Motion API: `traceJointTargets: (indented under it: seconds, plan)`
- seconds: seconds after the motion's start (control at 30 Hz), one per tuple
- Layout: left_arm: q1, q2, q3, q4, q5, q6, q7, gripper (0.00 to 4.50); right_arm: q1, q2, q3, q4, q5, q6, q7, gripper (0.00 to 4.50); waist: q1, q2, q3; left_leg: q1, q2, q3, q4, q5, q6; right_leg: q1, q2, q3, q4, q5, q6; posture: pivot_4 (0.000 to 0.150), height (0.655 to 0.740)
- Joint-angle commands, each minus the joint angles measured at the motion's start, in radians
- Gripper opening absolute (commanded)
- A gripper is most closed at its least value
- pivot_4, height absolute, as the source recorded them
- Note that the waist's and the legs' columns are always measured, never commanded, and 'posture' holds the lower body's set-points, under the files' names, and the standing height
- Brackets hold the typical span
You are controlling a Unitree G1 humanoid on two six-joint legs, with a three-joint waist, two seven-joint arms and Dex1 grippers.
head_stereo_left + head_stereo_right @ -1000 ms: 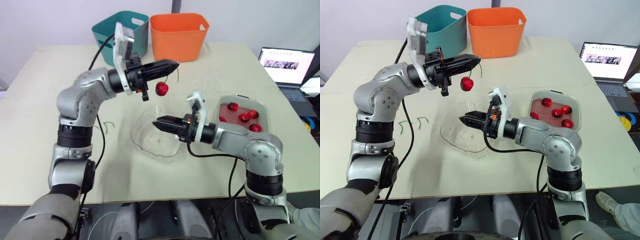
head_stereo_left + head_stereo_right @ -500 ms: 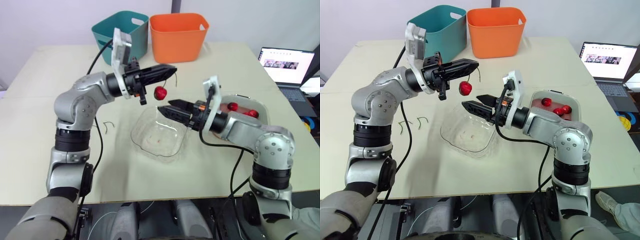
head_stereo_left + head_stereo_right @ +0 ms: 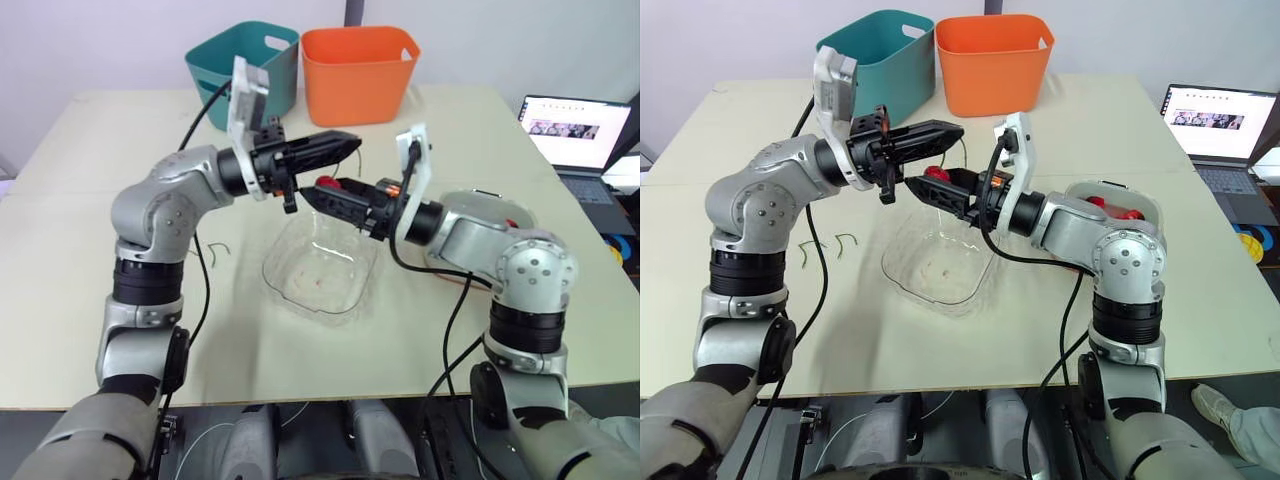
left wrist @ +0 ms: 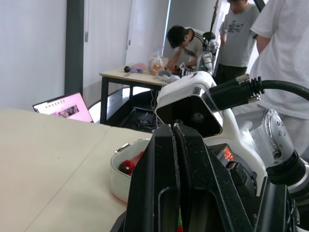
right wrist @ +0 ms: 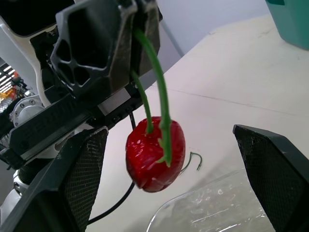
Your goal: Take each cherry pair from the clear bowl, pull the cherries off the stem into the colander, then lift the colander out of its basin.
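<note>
Two green strands of one stem (image 5: 157, 92) hang from the clenched fingertips of the left hand (image 3: 352, 144), which grasps their upper ends. The long axis of the stem runs close to vertical, tilted slightly. Both strands end below the fingertips, one bare and one on a single red cherry (image 5: 155, 154), which points downward. The right hand (image 3: 923, 182) faces the left hand from the opposite side, its fingers (image 5: 79, 186) spread and released. One finger lies on each side of the cherry, and neither touches it. The clear bowl (image 3: 275, 265) sits on the table (image 3: 90, 270) directly beneath both hands, its open side up. The colander (image 4: 120, 181) stands behind the right hand, past its wrist and forearm, and holds several red cherries (image 4: 128, 166). Whether its basin is around it cannot be told. Two loose stems (image 3: 845, 242) lie on the table beside the left arm, well back from its hand. Beyond both hands stand a teal bin (image 3: 235, 60) and an orange bin (image 3: 358, 70), touching side by side, contents hidden. An open laptop (image 3: 575, 130) sits far out past the colander
</note>
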Motion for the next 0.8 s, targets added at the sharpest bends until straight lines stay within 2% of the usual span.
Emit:
traceJointTargets:
  seconds: [0.03,0.13,0.17,0.23,0.3,0.33,0.8]
  plan:
    - [-0.006,-0.002,0.003,-0.037,-0.02,-0.001,0.004,0.0,-0.026,0.013,0.005,-0.013,0.007,-0.025,0.003,3.82,0.0,0.0,0.0,0.0,0.0,0.0,0.0,0.0,0.0,0.0,0.0,0.0,0.0,0.0,0.0,0.15,0.74]
    - [-0.003,0.001,0.004,-0.037,-0.02,-0.001,0.003,0.0,-0.024,0.015,0.007,-0.014,0.009,-0.03,0.001,2.72,0.0,0.0,0.0,0.0,0.0,0.0,0.0,0.0,0.0,0.0,0.0,0.0,0.0,0.0,0.0,0.15,0.74]
    - [-0.002,0.002,0.004,-0.036,-0.019,-0.002,0.002,0.0,-0.022,0.014,0.008,-0.016,0.009,-0.03,0.002,2.5,0.0,0.0,0.0,0.0,0.0,0.0,0.0,0.0,0.0,0.0,0.0,0.0,0.0,0.0,0.0,0.15,0.74]
    - [-0.003,0.004,0.005,-0.034,-0.018,-0.003,0.002,0.0,-0.019,0.013,0.01,-0.019,0.01,-0.03,0.003,1.65,0.0,0.0,0.0,0.0,0.0,0.0,0.0,0.0,0.0,0.0,0.0,0.0,0.0,0.0,0.0,0.15,0.74]
    - [-0.006,0.005,0.005,-0.03,-0.016,-0.005,0.0,0.0,-0.016,0.01,0.012,-0.022,0.011,-0.029,0.006,1.01,0.0,0.0,0.0,0.0,0.0,0.0,0.0,0.0,0.0,0.0,0.0,0.0,0.0,0.0,0.0,0.15,0.74]
    - [-0.007,0.005,0.005,-0.027,-0.015,-0.006,0.0,0.0,-0.015,0.009,0.013,-0.024,0.011,-0.028,0.007,0.83,0.0,0.0,0.0,0.0,0.0,0.0,0.0,0.0,0.0,0.0,0.0,0.0,0.0,0.0,0.0,0.15,0.74]
    - [-0.059,0.004,0.025,0.033,0.01,-0.045,0.001,0.0,0.078,-0.018,0.088,-0.099,-0.012,-0.001,0.026,0.8,0.0,0.0,0.0,0.0,0.0,0.0,0.0,0.0,0.0,0.0,0.0,0.0,0.0,0.0,0.0,0.15,0.74]
